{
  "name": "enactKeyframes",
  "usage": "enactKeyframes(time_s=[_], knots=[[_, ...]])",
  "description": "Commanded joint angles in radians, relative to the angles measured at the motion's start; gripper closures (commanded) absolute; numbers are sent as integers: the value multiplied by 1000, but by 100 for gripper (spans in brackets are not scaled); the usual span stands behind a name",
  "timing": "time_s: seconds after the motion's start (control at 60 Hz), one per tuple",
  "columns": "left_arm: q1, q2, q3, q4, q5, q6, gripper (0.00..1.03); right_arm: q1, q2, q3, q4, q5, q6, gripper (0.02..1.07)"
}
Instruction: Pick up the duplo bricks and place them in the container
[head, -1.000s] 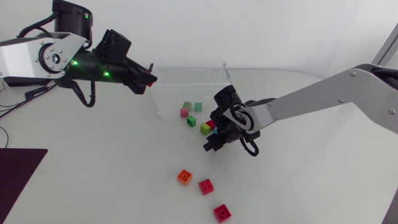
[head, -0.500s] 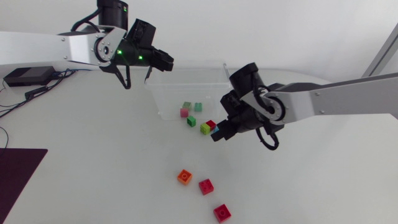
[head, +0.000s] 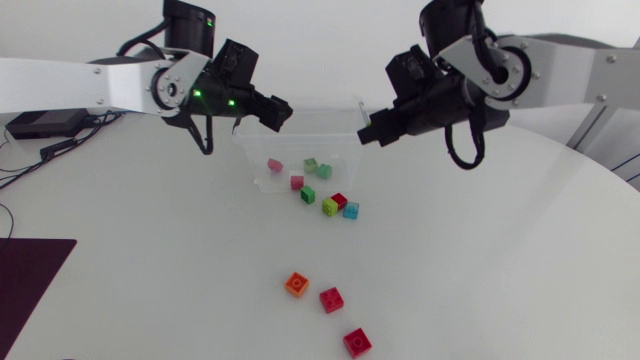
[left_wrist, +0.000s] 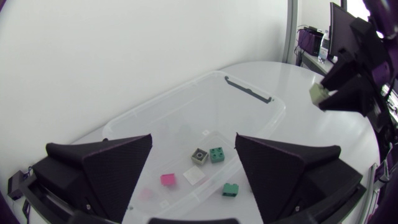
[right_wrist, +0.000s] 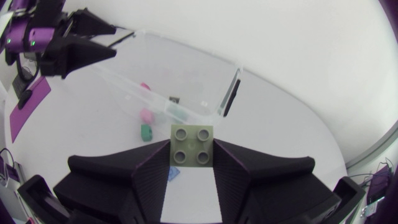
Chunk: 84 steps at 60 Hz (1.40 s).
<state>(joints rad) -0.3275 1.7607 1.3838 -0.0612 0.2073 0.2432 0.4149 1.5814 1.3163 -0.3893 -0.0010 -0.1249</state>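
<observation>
Olive-grey duplo brick (right_wrist: 192, 145) is pinched between both fingers of my right gripper (head: 368, 134), studs facing the wrist camera, up by one end of the clear container (head: 300, 112). My left gripper (left_wrist: 193, 155) hangs over the container, fingers spread wide, nothing in them. Below it inside: a pink brick (left_wrist: 168, 179), a grey brick (left_wrist: 199, 155), a green brick (left_wrist: 217, 154). A small cluster (head: 330, 204) lies just beside the container wall. An orange brick (head: 296, 284) and two red bricks (head: 331, 299) sit well apart on the table (head: 500, 260).
</observation>
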Motion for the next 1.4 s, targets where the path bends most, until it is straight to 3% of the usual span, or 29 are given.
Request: enactKeyframes(time_s=[0.0,0.267,0.65,0.7,0.767,0.783,0.817,1.0,1.217,1.383], knots=[[2,-122,-91,-14,3,24,5,-7,51,63,-16,-7,-16,75],[-61,-319,-359,-106,58,196,6,-30,212,228,12,-28,-21,75],[-134,-343,-582,-120,75,381,6,-16,445,469,0,-19,-38,73],[-154,-325,-600,-118,75,415,6,-13,477,500,-8,-8,-42,60],[-174,-302,-611,-117,75,449,5,-11,500,521,-22,-7,-44,29],[-182,-299,-614,-117,75,459,5,-11,503,528,-31,-7,-45,17],[-194,-293,-617,-114,75,475,5,-11,503,529,-34,-7,-50,7],[-245,-227,-600,-85,73,561,5,-18,396,413,-29,-21,-70,7],[-266,-107,-494,-246,73,709,7,-16,114,93,7,-67,-68,7],[-266,-56,-437,-313,73,785,7,13,-66,-134,-2,-109,-84,7]])
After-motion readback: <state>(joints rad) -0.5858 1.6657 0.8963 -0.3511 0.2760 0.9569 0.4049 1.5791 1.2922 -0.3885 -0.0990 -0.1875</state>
